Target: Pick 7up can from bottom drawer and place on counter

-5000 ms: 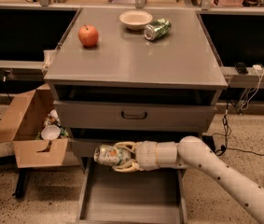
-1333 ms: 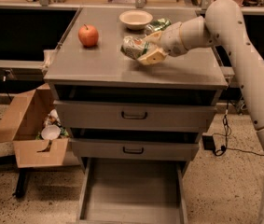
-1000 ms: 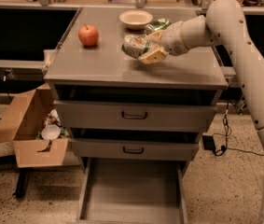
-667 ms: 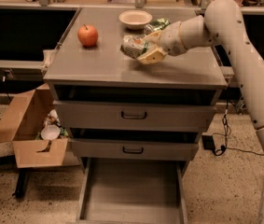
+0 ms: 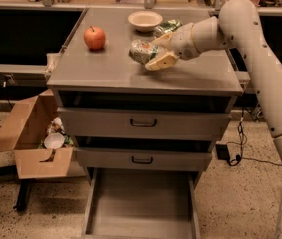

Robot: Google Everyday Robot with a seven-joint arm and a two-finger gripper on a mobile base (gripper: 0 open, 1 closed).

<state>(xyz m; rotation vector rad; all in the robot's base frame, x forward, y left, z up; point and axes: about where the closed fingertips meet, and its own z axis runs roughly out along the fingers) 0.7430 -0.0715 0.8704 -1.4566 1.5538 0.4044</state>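
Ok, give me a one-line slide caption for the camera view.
Gripper releases the 7up can onto the counter, near an apple, bowl and green can; bottom drawer open below.

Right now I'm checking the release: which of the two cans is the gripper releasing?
The pale, dented 7up can, being released by the gripper onto the counter. The brighter green can lies free behind it, beside the bowl.

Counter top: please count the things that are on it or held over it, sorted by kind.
Apple: 1
Bowl: 1
Cans: 2, the 7up can being released by the end effector onto the counter, and a green can behind it
Total: 4
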